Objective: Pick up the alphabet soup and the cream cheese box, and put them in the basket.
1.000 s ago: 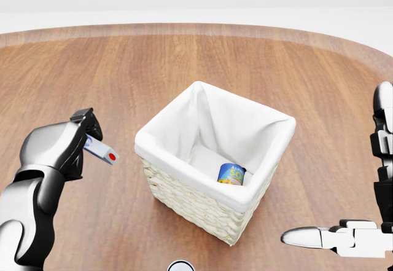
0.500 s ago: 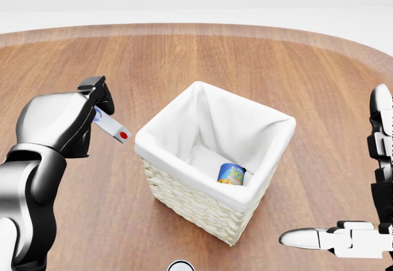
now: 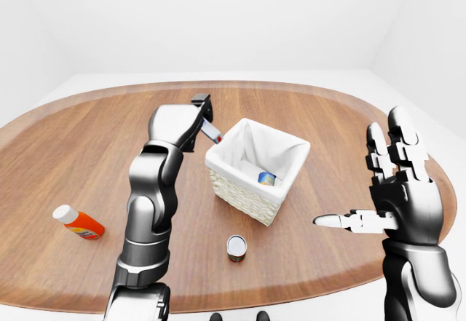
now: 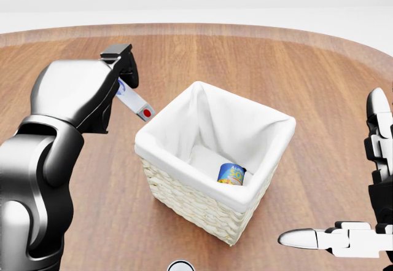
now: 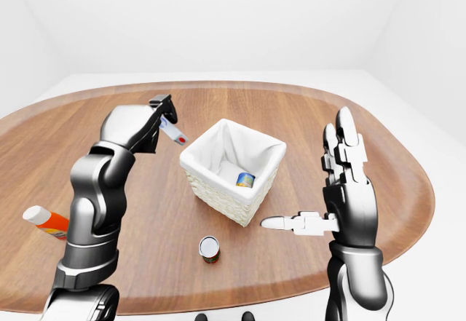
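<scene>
Your left hand (image 4: 116, 77) is closed around the cream cheese box (image 4: 134, 101), held raised above the worktop (image 4: 258, 62) at about ten o'clock from the basket (image 4: 212, 160) in the head view. The box sticks out of the grip slanting down toward the basket, its red-dotted end just outside the cloth-lined rim and clear of it. The alphabet soup (image 4: 231, 174) already lies on its side on the basket's white liner, near the wall at five o'clock. Your right hand (image 3: 397, 190) is spread wide and empty, fingers upright and thumb pointing toward the basket, well apart from it at three o'clock. In the left-eye view a small can (image 3: 237, 247) stands upright at six o'clock from the basket, and an orange bottle (image 3: 79, 222) lies at eight o'clock, far off.
</scene>
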Motion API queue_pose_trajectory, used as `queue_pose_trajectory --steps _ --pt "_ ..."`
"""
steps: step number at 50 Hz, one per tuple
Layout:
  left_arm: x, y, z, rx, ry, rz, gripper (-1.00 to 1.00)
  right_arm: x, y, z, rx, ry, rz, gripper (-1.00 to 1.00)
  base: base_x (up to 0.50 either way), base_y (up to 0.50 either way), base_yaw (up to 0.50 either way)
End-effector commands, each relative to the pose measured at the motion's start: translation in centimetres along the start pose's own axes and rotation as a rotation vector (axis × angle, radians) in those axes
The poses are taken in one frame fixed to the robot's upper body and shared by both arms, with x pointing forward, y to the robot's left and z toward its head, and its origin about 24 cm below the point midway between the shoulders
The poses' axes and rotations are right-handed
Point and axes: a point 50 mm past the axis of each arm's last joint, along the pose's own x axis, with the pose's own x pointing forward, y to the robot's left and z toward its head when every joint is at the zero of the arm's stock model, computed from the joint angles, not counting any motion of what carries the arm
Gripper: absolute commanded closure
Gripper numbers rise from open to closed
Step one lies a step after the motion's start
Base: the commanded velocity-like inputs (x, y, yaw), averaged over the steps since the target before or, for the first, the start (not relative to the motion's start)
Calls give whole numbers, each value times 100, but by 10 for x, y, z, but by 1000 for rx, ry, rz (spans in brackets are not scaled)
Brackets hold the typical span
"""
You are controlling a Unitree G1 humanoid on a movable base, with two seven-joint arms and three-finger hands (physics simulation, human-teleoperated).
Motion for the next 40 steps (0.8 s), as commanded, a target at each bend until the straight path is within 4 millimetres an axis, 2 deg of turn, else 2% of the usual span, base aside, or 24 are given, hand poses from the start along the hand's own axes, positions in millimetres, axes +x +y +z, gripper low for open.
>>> queue_pose_trajectory --steps 1,7,27,40 --pt "1 11 22 -81 -103 33 100 0 0 -1 0 6 0 -100 0 0 0" --pt "5 11 31 -98 -131 28 100 0 0 0 0 2 -1 -100 0 0 0" --pt "35 3 38 -148 -155 6 100 0 -2 2 -1 -9 -7 -100 0 0 0" --pt "47 -12 53 -185 -183 -36 100 1 -4 0 2 -4 -13 -100 0 0 0"
